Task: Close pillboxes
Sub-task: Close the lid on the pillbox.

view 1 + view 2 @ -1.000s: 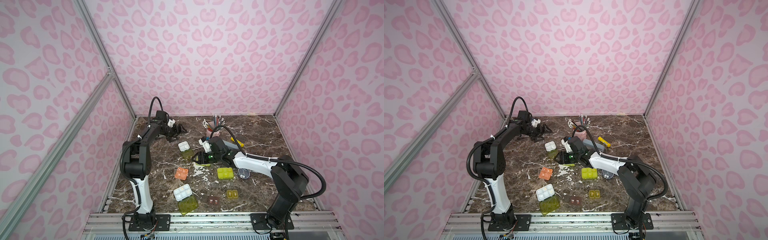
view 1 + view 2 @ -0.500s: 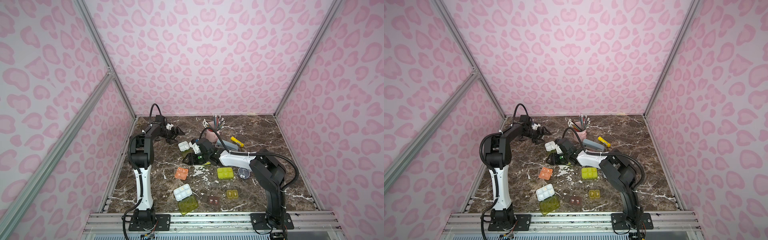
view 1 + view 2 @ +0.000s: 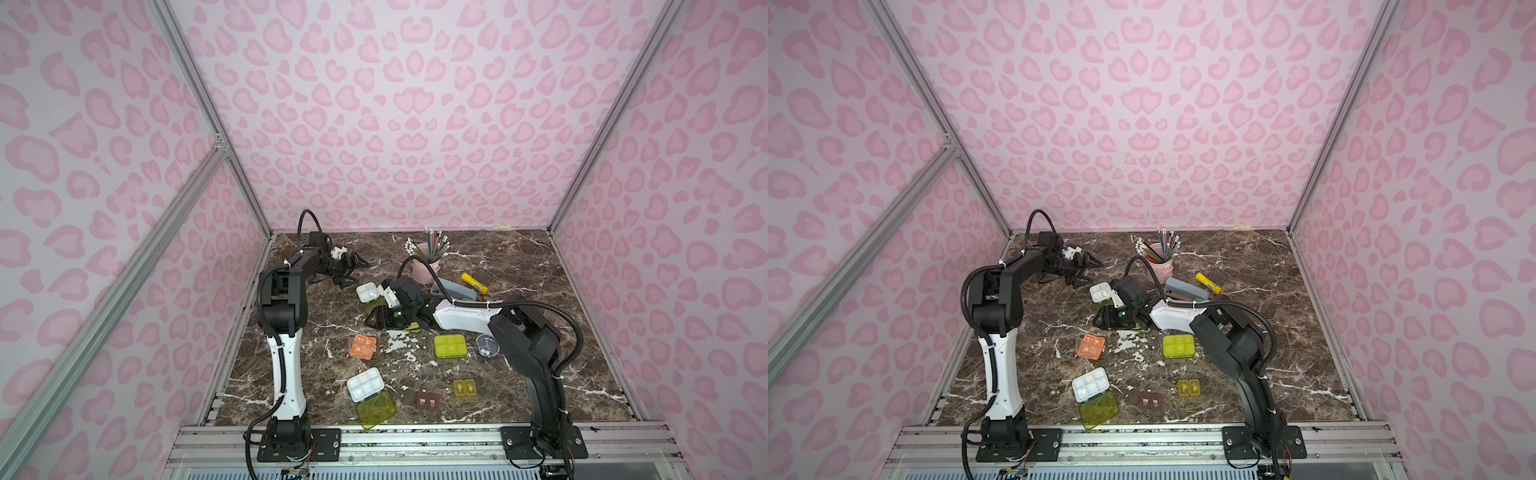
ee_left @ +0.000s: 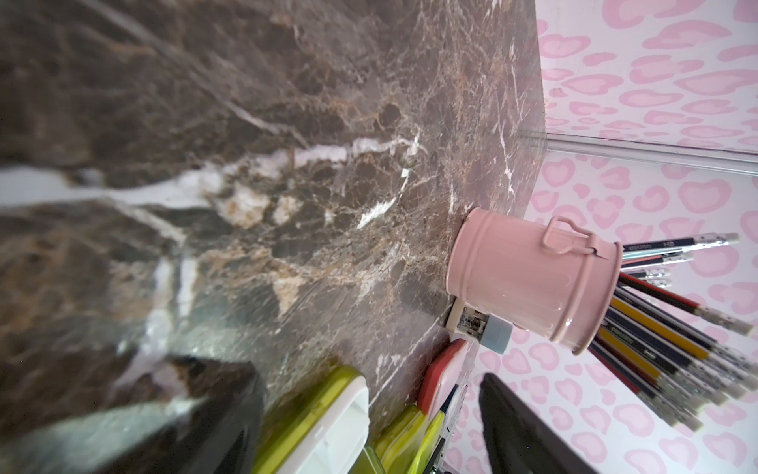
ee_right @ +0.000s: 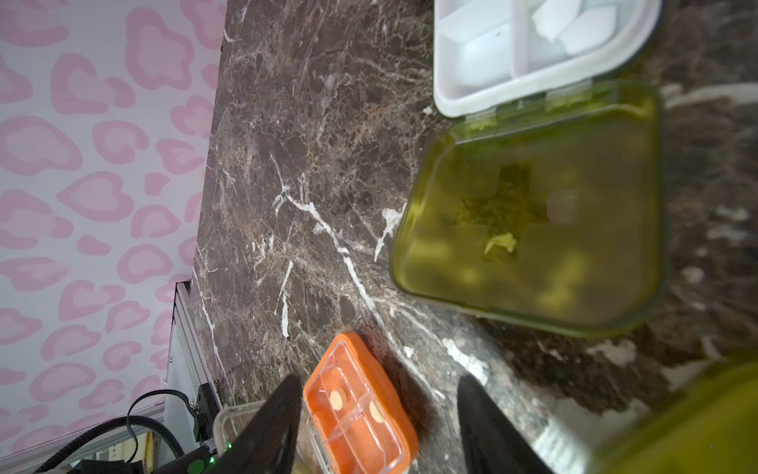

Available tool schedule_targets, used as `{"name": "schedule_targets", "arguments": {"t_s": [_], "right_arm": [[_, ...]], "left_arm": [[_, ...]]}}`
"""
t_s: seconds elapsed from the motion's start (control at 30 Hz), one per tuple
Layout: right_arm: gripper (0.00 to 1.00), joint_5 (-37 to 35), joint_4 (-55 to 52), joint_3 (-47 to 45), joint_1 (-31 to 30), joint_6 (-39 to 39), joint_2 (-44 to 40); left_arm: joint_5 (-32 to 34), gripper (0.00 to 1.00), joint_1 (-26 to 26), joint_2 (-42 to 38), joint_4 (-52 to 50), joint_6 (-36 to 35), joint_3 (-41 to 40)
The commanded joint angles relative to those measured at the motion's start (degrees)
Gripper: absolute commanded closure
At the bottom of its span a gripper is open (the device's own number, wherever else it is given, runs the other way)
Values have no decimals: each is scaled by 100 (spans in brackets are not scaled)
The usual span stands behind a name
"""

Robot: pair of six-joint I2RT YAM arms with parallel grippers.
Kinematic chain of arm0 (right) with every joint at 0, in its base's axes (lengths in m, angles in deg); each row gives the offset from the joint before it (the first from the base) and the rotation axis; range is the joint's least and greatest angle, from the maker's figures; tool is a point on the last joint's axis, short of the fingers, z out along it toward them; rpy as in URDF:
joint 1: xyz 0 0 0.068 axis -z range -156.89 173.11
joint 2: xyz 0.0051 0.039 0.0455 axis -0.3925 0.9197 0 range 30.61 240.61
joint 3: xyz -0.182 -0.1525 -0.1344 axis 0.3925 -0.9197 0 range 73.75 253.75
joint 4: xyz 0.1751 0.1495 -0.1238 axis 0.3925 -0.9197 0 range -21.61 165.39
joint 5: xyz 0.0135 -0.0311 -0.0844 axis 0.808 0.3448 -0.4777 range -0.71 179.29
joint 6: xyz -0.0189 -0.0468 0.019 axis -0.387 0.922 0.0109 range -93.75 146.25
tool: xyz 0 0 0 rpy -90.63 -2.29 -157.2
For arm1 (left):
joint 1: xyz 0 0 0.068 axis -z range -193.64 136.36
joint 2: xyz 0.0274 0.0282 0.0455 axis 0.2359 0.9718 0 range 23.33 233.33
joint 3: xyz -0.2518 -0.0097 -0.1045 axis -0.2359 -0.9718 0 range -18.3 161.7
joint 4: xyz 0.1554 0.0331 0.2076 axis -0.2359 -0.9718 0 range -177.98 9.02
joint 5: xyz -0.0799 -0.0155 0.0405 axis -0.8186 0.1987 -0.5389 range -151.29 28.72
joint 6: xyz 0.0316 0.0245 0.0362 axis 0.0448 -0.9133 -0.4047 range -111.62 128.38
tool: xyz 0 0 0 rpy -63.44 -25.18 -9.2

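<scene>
Near back-left corner, left arm (image 3: 305,266) extended, jaws apart; right arm (image 3: 461,318) low.

The dark brown marble worktop (image 3: 519,266) shows white veins. The flat enclosure walls (image 3: 395,104) are pale pink with darker pink blotches. One square plastic pillbox (image 3: 363,346) is orange; a cylindrical metal pencil cup (image 4: 533,279) is pink.

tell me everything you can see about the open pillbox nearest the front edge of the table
The front pillbox is a white plastic tray split into small compartments, some holding small pale bits, with a translucent yellow-green lid hinged along one side. It is open, the lid thrown back flat toward the table's front edge. It lies slightly askew on the marble table, touching nothing else.
</scene>
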Motion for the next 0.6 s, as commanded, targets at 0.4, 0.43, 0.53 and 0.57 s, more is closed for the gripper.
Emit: {"name": "schedule_targets", "arguments": {"t_s": [0.4, 0.43, 0.53, 0.57], "right_arm": [[38, -115, 136, 164, 174, 56, 281], [38, -122, 123, 332, 170, 69, 292], [38, -133, 86, 473, 190, 89, 353], [38, -133, 76, 497, 194, 95, 374]], "left_arm": [[179, 16, 270, 50, -136, -75, -153], [172, 15, 290, 39, -132, -75, -163], [170, 16, 375, -3, -145, -92, -192], [170, 16, 402, -20, -168, -113, -207]]}}
